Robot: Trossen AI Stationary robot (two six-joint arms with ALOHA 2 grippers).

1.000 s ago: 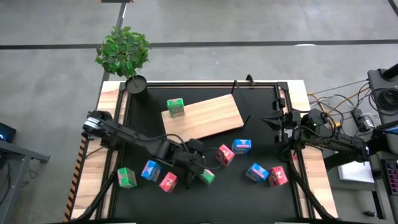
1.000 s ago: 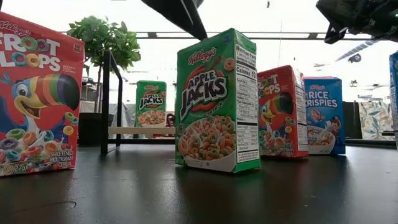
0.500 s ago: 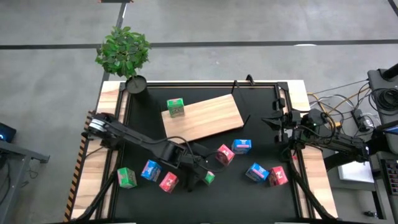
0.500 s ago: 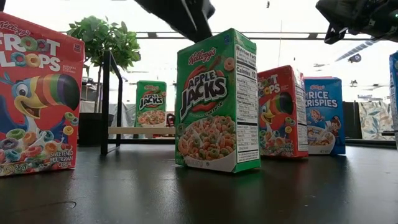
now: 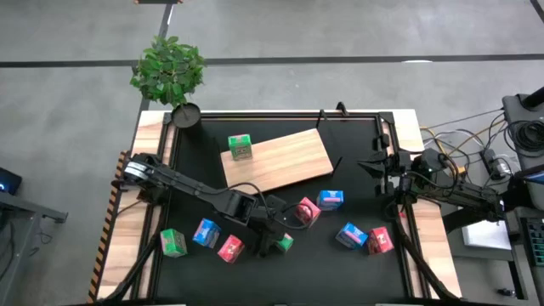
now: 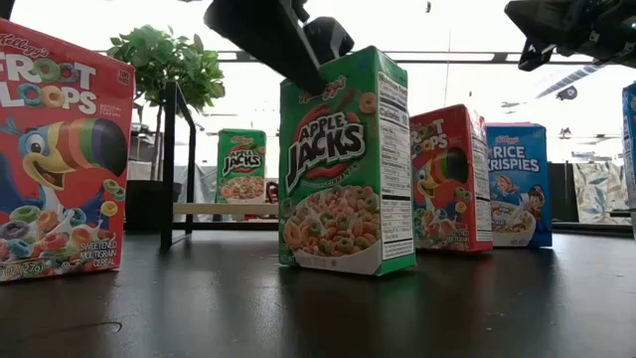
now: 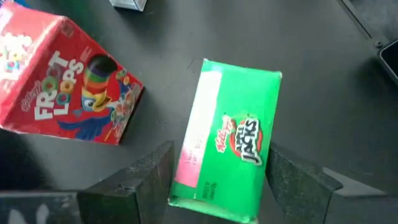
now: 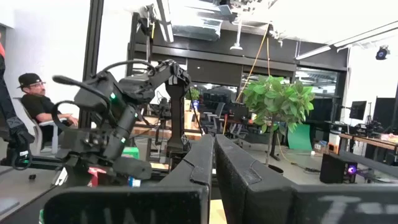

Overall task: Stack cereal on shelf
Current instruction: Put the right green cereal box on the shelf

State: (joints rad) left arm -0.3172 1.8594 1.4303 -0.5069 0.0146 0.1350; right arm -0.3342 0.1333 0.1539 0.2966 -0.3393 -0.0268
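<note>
A green cereal box (image 5: 286, 244) stands upright on the black mat near the table's front edge, large in the low view (image 6: 343, 164). My left gripper (image 7: 219, 149) is open and slants down over its top, one finger (image 7: 152, 177) on each wide side of the box. Another green box (image 5: 240, 146) stands on the light-wood shelf (image 5: 293, 161), at its far left end. My right gripper (image 8: 214, 165) is shut with nothing in it, held up at the table's right edge (image 5: 376, 164). My left gripper stands astride the top end (image 7: 233, 106) of the upright green box, coming at it slanting down from the table's left. Each finger is close against a wide face. I cannot tell whether either finger touches the box.
Loose boxes stand on the mat: green (image 5: 173, 242), blue (image 5: 205, 232) and pink-red (image 5: 229, 248) at the near left, pink-red (image 5: 308, 211) and blue (image 5: 331, 199) at the middle, blue (image 5: 349, 235) and pink-red (image 5: 380, 240) at the near right. A potted plant (image 5: 170, 72) stands at the far left corner.
My left gripper has come down and toward the table's near edge, tipping further downward, until its fingers flank the top of the green box. The box has stayed standing in its place.
</note>
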